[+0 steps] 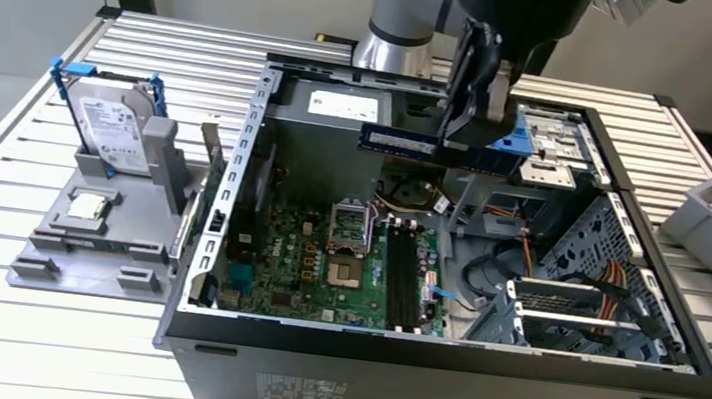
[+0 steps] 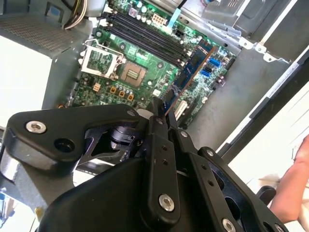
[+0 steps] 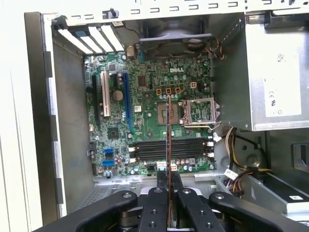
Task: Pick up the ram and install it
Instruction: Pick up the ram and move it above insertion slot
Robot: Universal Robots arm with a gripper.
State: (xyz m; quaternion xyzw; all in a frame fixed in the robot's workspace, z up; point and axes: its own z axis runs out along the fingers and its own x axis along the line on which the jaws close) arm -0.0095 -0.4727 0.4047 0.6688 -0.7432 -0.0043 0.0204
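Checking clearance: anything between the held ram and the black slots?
Nothing seen. The gripper holds the ram above the open case; in both wrist views the black slots lie uncovered beneath it.

Our exterior view looks down on the whole case [image 1: 442,391]; both wrist views peer closely past the gripper [image 2: 161,113] [image 3: 168,183] at its motherboard [image 1: 308,265] [image 2: 159,82] [image 3: 149,121], seen in all three.

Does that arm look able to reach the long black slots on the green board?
Probably yes: the case is open, the tool holds the ram above the motherboard, and nothing seems to cover the black slots.
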